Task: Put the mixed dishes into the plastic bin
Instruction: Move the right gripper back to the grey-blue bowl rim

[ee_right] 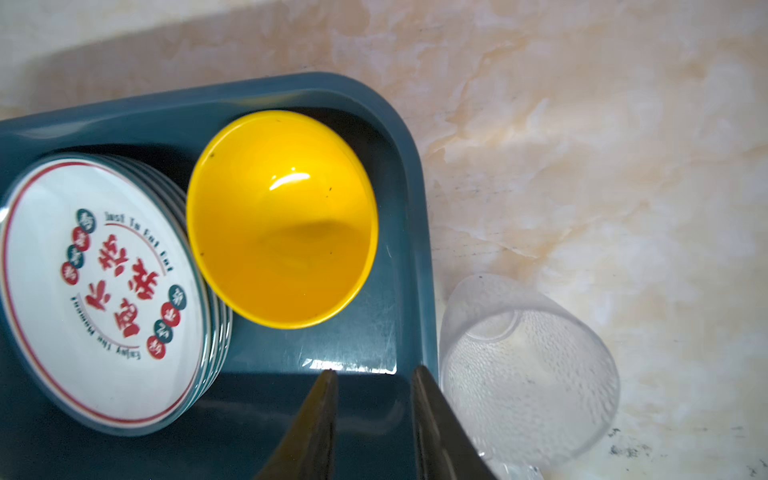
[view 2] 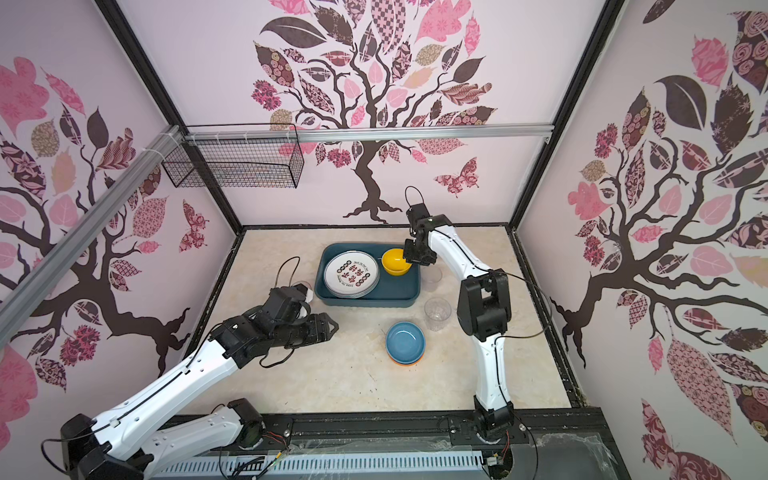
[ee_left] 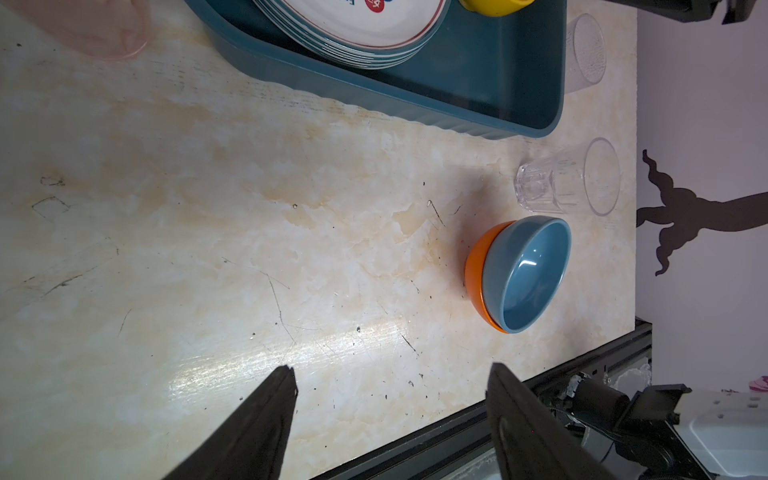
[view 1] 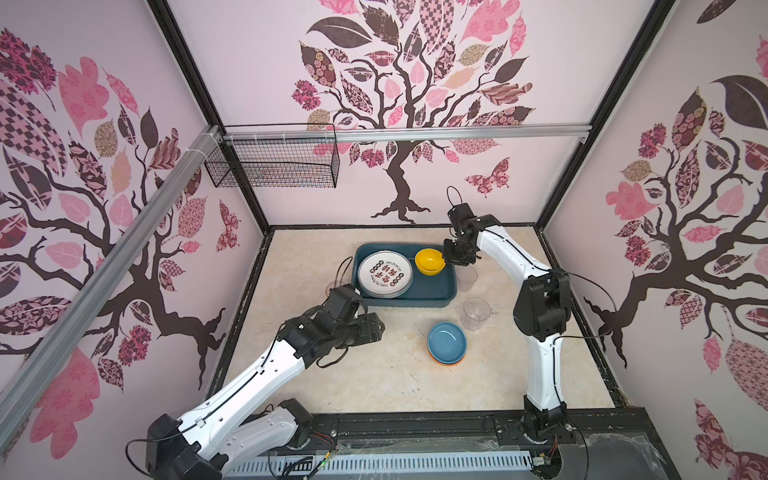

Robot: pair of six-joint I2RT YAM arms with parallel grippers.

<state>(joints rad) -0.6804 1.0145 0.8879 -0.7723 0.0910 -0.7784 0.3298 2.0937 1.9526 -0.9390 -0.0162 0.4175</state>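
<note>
Yellow bowl [ee_right: 282,220] sits in the plastic bin's [view 1: 428,289] far right corner, beside the plate stack [view 1: 384,272]. The right claw [ee_right: 374,370] hovers there, slightly parted and empty, so this placement looks done. Left claw [ee_left: 390,370] gapes empty. The next move likely calls for fetching the blue bowl [ee_left: 528,274], nested in the orange bowl [ee_left: 476,274] on the surface [view 1: 374,374].
</note>
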